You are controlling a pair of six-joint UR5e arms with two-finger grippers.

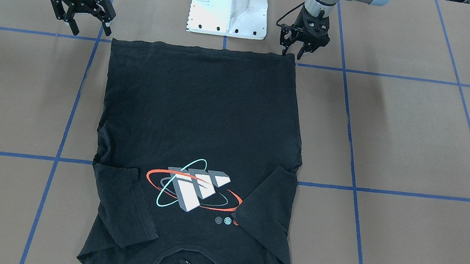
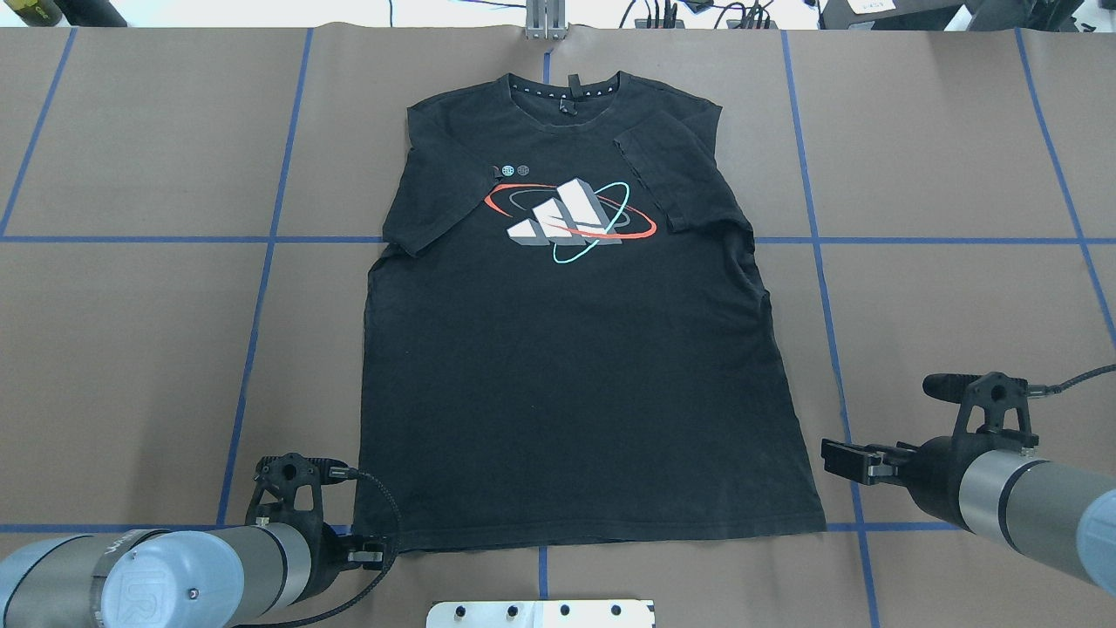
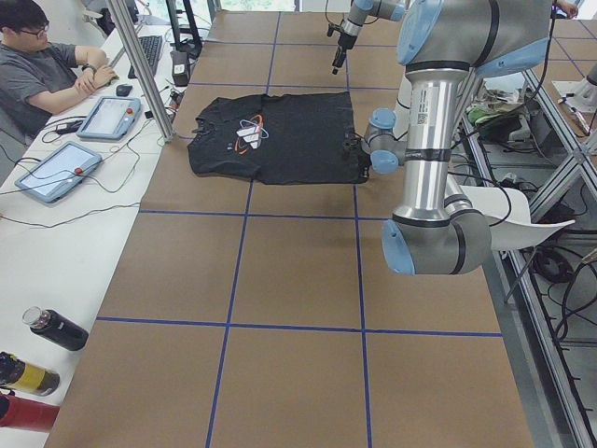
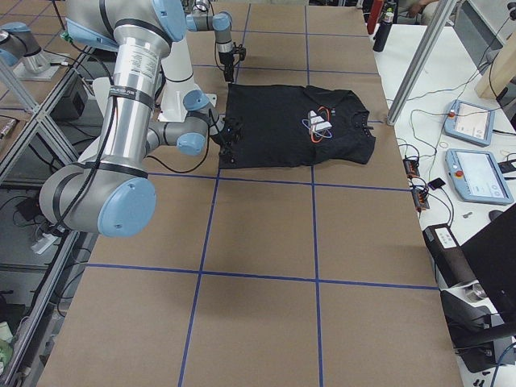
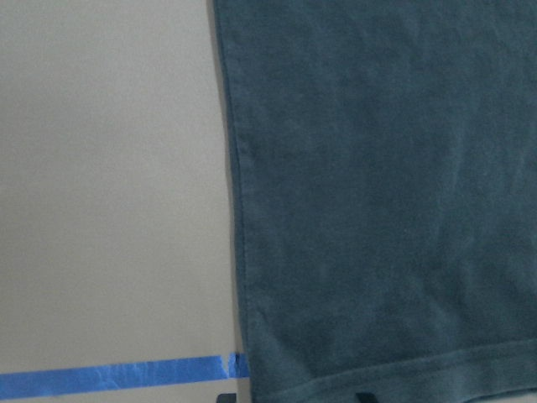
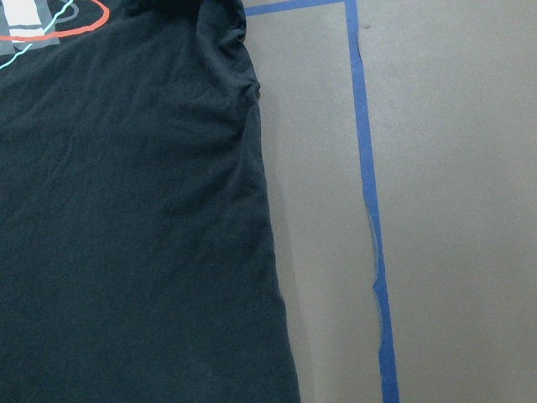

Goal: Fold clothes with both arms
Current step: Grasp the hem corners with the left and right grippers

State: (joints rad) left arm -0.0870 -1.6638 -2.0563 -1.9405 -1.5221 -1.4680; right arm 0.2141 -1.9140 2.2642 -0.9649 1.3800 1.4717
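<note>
A black T-shirt (image 1: 201, 114) (image 2: 575, 366) lies flat and face up on the brown table, collar at the far side from the robot. Both short sleeves are folded in beside the chest graphic (image 2: 567, 220). My left gripper (image 1: 294, 51) (image 2: 368, 553) hangs open just above the hem's left corner. The left wrist view shows that hem corner (image 5: 277, 382) with two fingertips (image 5: 362, 396) barely showing at the bottom edge. My right gripper (image 1: 90, 22) (image 2: 837, 458) is open, off the cloth, beside the hem's right corner. The shirt's side edge (image 6: 260, 210) and part of the chest graphic show in the right wrist view.
The white pedestal base (image 1: 229, 8) stands just behind the hem. Blue tape lines (image 2: 261, 279) grid the table. In the exterior left view a person (image 3: 37, 75) sits at a side bench with tablets (image 3: 107, 117) and bottles (image 3: 56, 329).
</note>
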